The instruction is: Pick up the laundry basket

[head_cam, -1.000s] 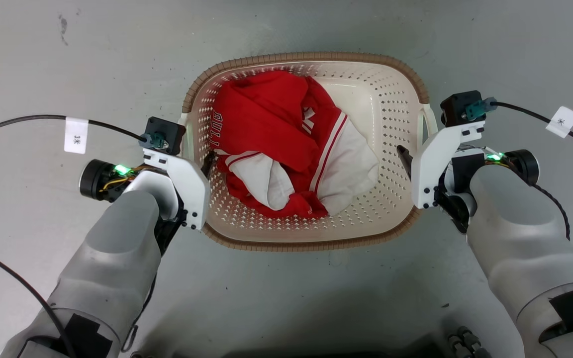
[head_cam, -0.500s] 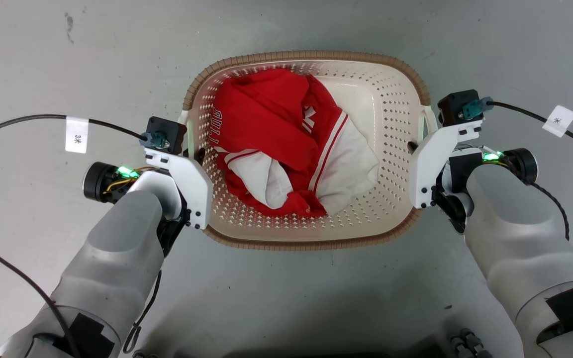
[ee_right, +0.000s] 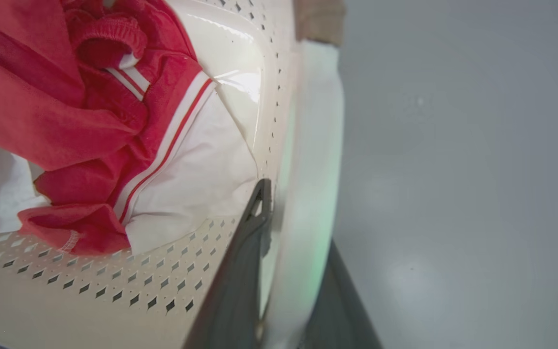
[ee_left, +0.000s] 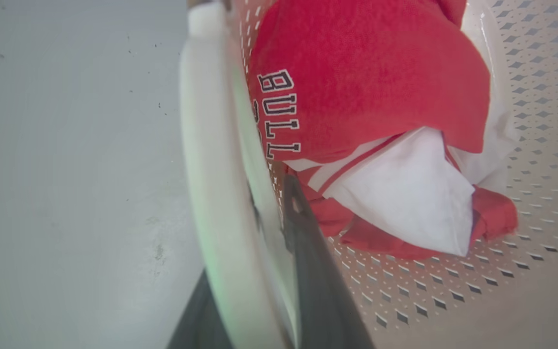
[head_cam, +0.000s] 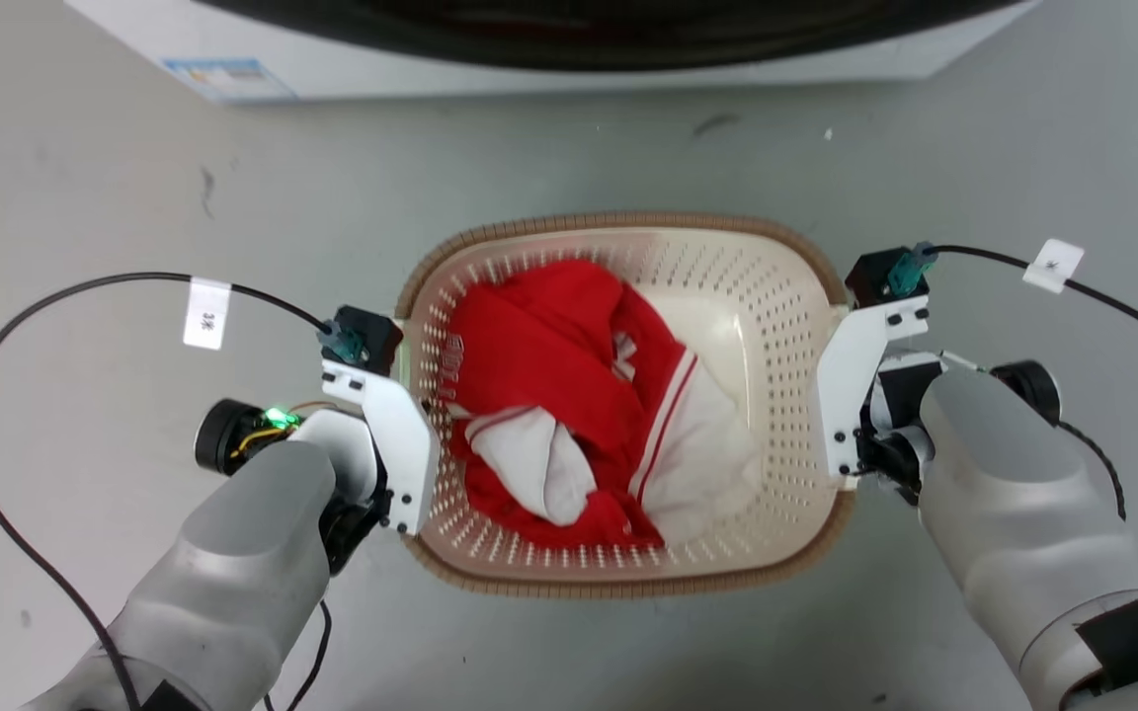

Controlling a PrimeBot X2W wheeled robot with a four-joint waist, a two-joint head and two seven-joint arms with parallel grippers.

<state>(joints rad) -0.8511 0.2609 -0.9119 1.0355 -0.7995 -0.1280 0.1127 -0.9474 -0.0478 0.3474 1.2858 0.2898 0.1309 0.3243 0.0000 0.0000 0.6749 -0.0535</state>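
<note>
The laundry basket (head_cam: 776, 296), cream with perforated walls and a brown rim, hangs level between my two arms and holds a red and white garment (head_cam: 569, 395). At its left side my left gripper (head_cam: 419, 407) is shut on the white handle (ee_left: 206, 145); in the left wrist view the left gripper (ee_left: 255, 213) has one dark finger (ee_left: 303, 242) inside the wall and one outside. The right gripper (head_cam: 838, 395) is shut on the right handle (ee_right: 317, 145). In the right wrist view the right gripper (ee_right: 293, 218) straddles that handle the same way.
A white washing machine (head_cam: 569, 59) with a dark door runs along the top edge, just beyond the basket. Grey floor (head_cam: 134, 178) lies all around. Black tagged cables (head_cam: 85, 296) loop from both wrists out to the sides.
Both grippers closed on the basket's side handles and rose. The head camera has shifted, bringing the washing machine into the top of the picture.
</note>
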